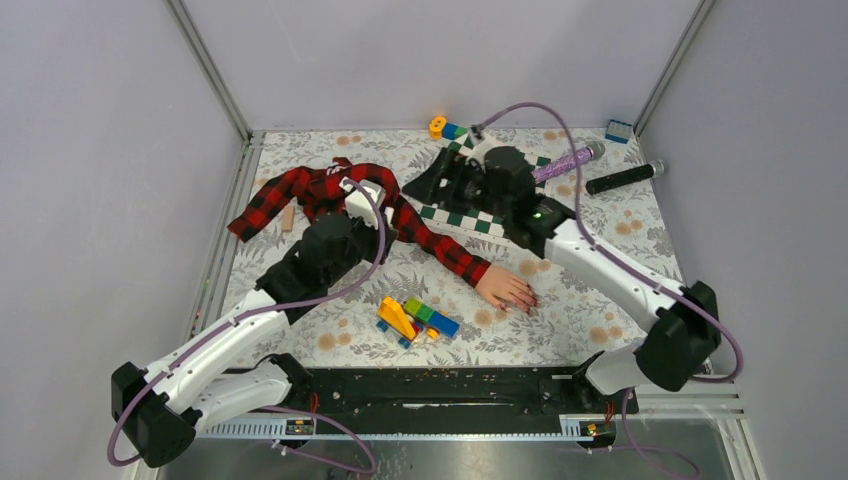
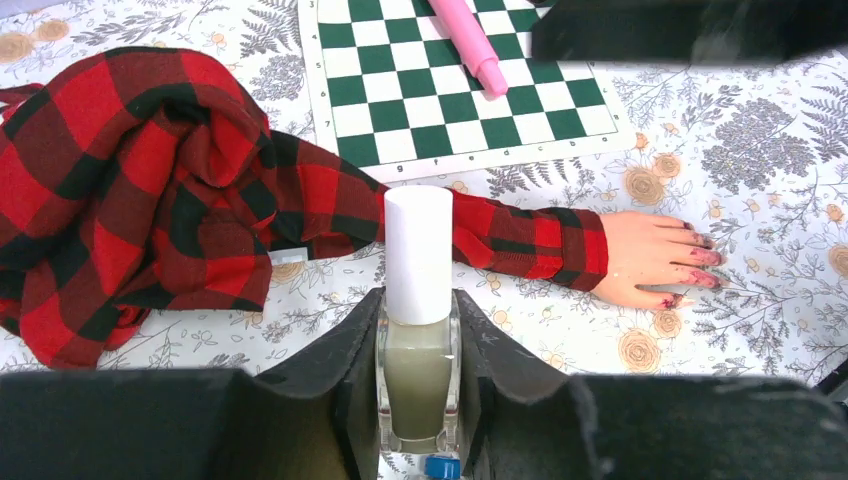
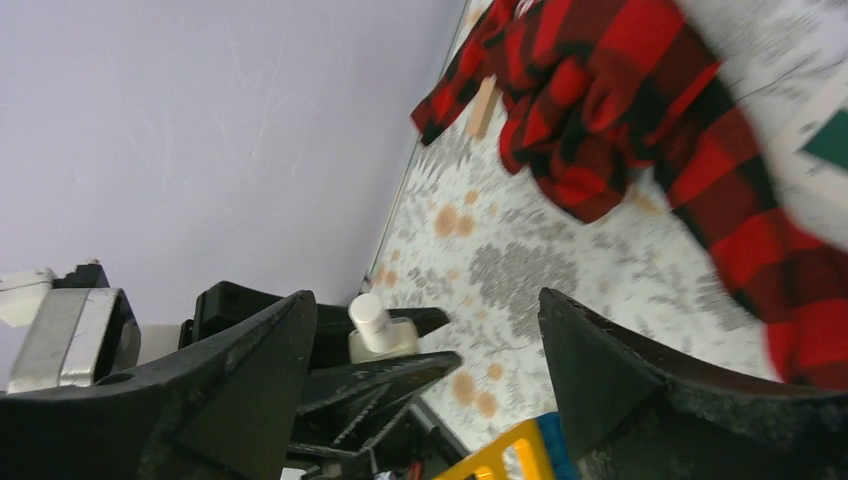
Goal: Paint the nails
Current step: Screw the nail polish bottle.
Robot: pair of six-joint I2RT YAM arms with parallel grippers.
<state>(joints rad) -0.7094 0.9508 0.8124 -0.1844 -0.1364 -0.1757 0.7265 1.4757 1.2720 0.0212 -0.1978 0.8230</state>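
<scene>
The mannequin hand (image 1: 503, 287) lies palm down on the floral mat, its red-black plaid sleeve (image 1: 440, 245) running up and left. In the left wrist view its dark-red nails (image 2: 700, 258) show at the right, smeared. My left gripper (image 2: 418, 300) is shut on a small pale bottle (image 2: 418, 365) with a white cap (image 2: 418, 255), held upright above the sleeve (image 2: 520, 235). In the top view it (image 1: 378, 215) sits over the shirt. My right gripper (image 3: 422, 300) is open and empty, and faces the bottle (image 3: 382, 338). It (image 1: 425, 180) hovers over the chessboard.
A green-white chessboard (image 1: 470, 220) lies behind the sleeve, with a pink rod (image 2: 470, 40) on it. Coloured blocks (image 1: 415, 318) sit near the front. A purple glitter stick (image 1: 570, 160) and a black cylinder (image 1: 625, 178) lie at the back right, small bricks at the back middle.
</scene>
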